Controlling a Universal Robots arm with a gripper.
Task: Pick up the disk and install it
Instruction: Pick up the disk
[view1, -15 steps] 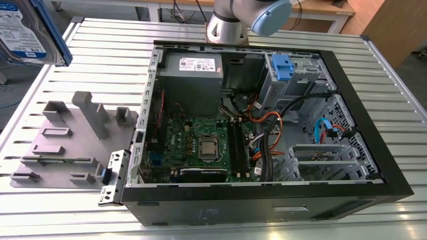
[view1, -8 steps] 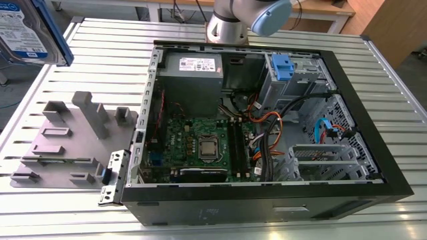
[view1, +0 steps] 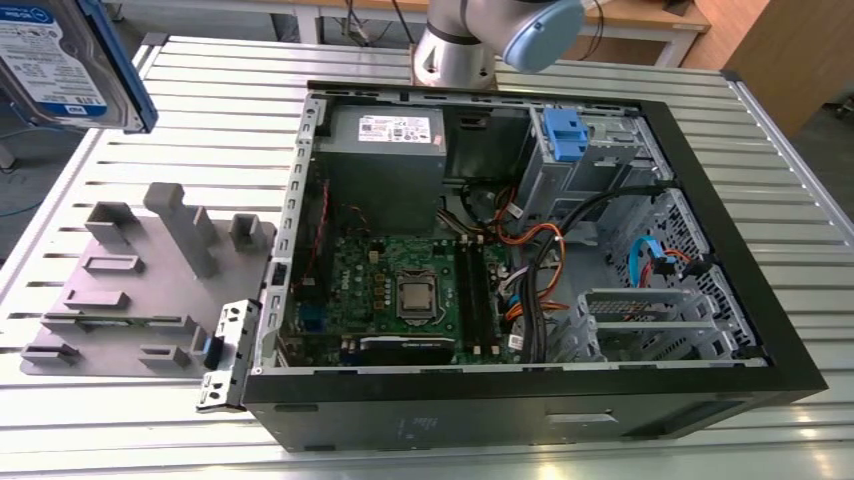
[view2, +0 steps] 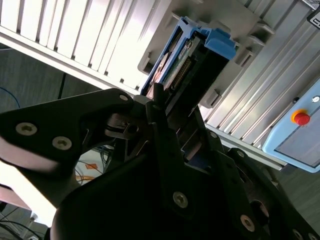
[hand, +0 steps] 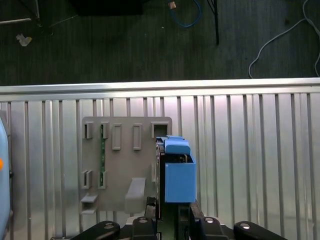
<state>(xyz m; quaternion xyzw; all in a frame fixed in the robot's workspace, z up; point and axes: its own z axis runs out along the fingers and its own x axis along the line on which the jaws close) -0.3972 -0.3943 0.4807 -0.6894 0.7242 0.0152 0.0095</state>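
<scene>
Blue-framed disk (view1: 60, 60) hangs high over the slatted surface (view1: 200, 100), clamped tight in the claw (hand: 170, 204). That claw aims straight down above the grey plate (hand: 125, 150).

Blue-framed silver disk (view1: 56, 62), grey slatted table (view1: 134, 445)

Bright, even overhead light fills the exterior view — the slatted metal table (view1: 761, 140) shines pale, and the open computer case (view1: 534, 410) holds soft shade inside its walls. In the second wrist view the slats glare almost white against the gripper (view2: 175, 110), black and shadowed; in the first wrist view the floor (hand: 125, 45) beyond is dim.
</scene>
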